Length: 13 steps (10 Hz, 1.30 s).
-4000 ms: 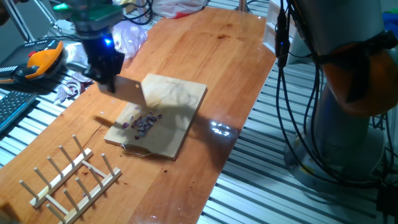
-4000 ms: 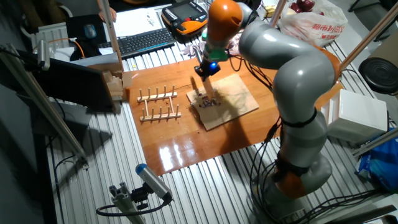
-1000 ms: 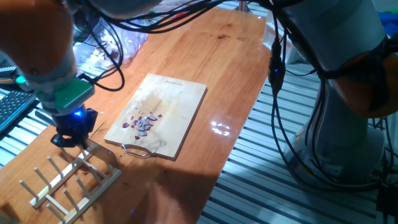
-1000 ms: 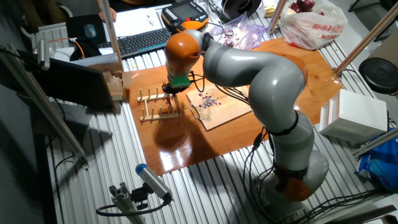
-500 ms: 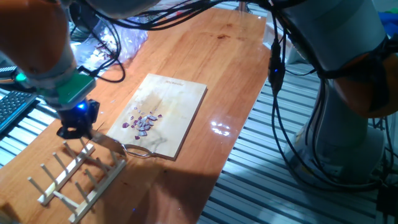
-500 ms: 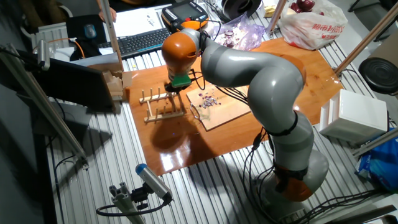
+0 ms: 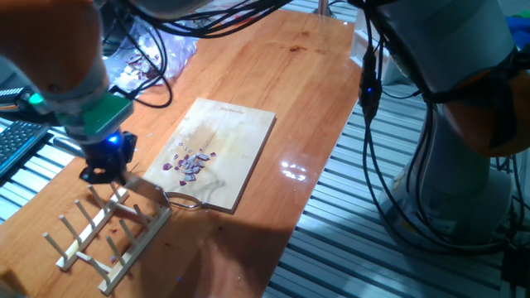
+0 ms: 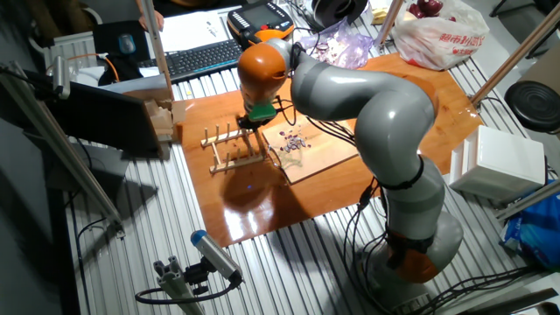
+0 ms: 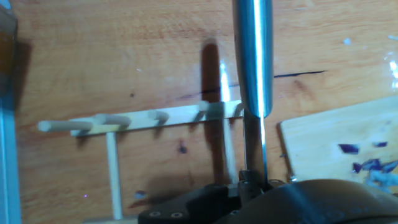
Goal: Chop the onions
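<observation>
The black gripper [image 7: 103,170], fingers clenched on a steel-bladed knife [image 9: 252,59], hangs over the wooden peg rack [image 7: 112,237]; diced purple onion bits [image 7: 191,161] lie on the pale wooden chopping board [image 7: 235,136].

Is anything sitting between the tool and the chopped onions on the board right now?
Nothing visible. The tool is over the wooden peg rack, beside the cutting board; only bare tabletop and board separate it from the chopped onions.

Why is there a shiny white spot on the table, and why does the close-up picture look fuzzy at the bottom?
In one fixed view, the white spot is lamp glare on the glossy table. In the hand view, the dark pincer body sits too near the lens, so it blurs; the knife shows bright streaks, and the rack casts a soft shadow.
</observation>
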Motion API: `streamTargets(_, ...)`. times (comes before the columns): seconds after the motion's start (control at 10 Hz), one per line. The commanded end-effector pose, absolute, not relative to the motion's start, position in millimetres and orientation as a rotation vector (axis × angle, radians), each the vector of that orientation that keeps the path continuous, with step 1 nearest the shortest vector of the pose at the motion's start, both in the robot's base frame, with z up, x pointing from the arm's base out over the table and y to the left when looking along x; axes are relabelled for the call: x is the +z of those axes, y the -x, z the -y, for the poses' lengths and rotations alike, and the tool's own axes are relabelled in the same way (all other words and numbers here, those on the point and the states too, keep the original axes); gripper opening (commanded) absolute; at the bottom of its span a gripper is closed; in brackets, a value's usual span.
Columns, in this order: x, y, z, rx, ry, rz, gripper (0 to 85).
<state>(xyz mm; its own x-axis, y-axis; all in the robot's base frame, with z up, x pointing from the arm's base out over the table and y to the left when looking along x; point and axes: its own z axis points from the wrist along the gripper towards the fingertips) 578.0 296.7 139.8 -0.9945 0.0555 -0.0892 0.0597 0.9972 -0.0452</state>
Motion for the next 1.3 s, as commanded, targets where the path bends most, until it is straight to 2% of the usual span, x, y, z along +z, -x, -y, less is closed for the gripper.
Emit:
streamTargets(0.0, 136, -578, -300, -0.087, -0.077, -3.051, 0.0)
streamTargets(0.7, 95, -589, -299, -0.005, -0.039, -3.052, 0.0)
streamTargets(1.0, 97, -593, -301, -0.007, -0.055, -3.059, 0.0)
streamTargets(1.2, 88, -598, -299, 0.001, -0.064, -3.039, 0.0)
